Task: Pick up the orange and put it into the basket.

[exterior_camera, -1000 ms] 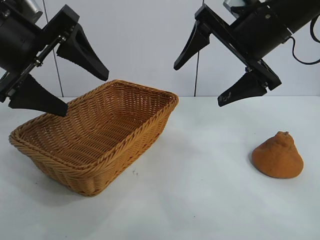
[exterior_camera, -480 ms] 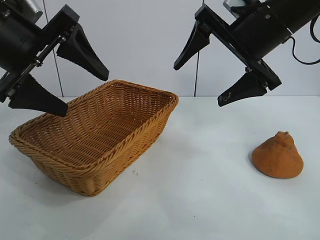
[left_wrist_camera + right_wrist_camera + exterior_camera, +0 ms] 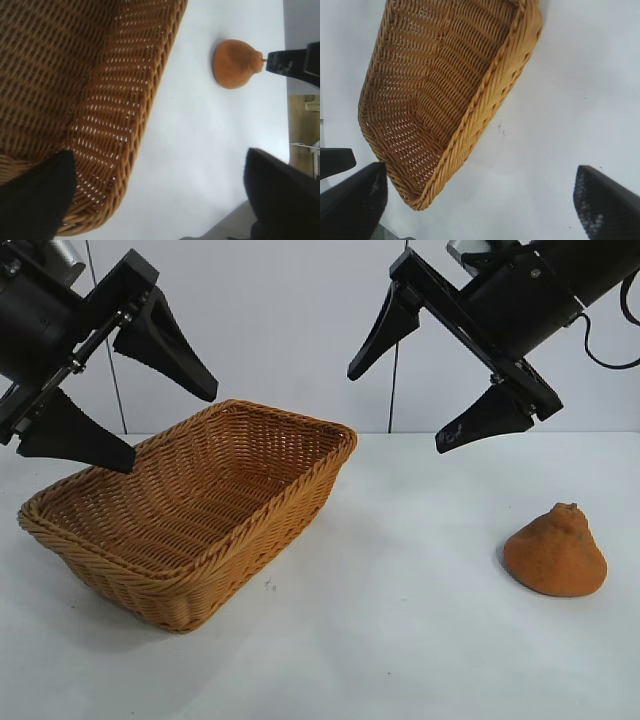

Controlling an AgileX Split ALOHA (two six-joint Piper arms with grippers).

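On the white table [image 3: 400, 640], right side near the front, sits the orange [image 3: 556, 552], knobby top up, resting on its wide base. Nothing touches it. Left wrist view also catches it [image 3: 235, 63] out past the basket's rim, on bare table.

Basket [image 3: 190, 510] sits left of centre, well apart from the orange, long axis running from near-left to far-right. Nothing visible inside it. Right wrist view shows its weave and braided rim [image 3: 485, 100] from above, plus a small dark mark on the table just beside the rim.

Left gripper [image 3: 125, 425] hangs above the basket's left end, tilted down toward it, jaws spread wide, nothing between them. Lower finger is over the near-left rim, upper finger over the bare table right of the basket.

Right gripper [image 3: 405, 405] hangs in the air right of centre, above the table between basket and orange, up and left of the orange and clear of it. Jaws wide, holding nothing. It points down and left.

Both arms come in from the top corners. Plain pale wall behind.
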